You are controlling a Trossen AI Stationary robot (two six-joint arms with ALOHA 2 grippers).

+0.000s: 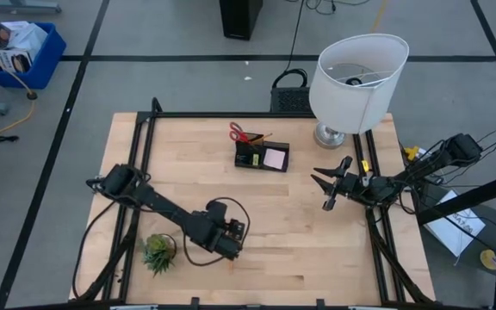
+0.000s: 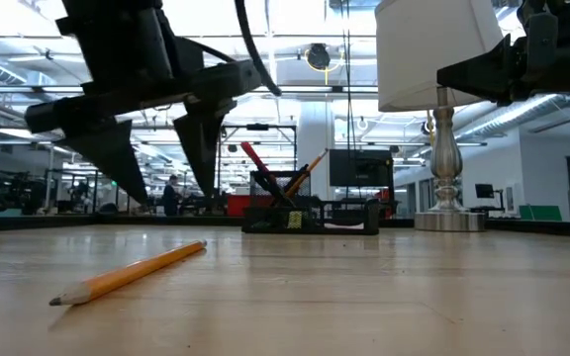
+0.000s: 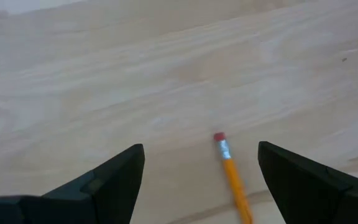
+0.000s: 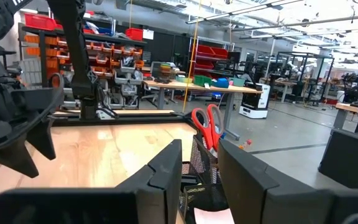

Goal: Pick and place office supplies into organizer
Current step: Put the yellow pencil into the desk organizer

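The left gripper (image 3: 201, 180) hangs with fingers wide astride the pencil (image 3: 232, 175) at the table's six o'clock, poised to grasp; the right gripper (image 1: 327, 185), fingers narrow and empty, waits at three o'clock beside the organizer (image 1: 262, 156).

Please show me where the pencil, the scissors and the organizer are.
pencil (image 3: 233, 178), left wrist view, on its orange shaft.
scissors (image 4: 205, 125), right wrist view, on the red handles.
organizer (image 1: 250, 156), high view, on its black body.

- The left arm reaches from the left edge toward the lower centre of the high view; the left gripper (image 1: 233, 232) points down, fingers (image 3: 114, 180) spread wide.
- The right arm enters from the right edge; the right gripper (image 1: 325, 191) sits centre-right, fingers (image 4: 166, 171) narrowly parted, holding nothing.
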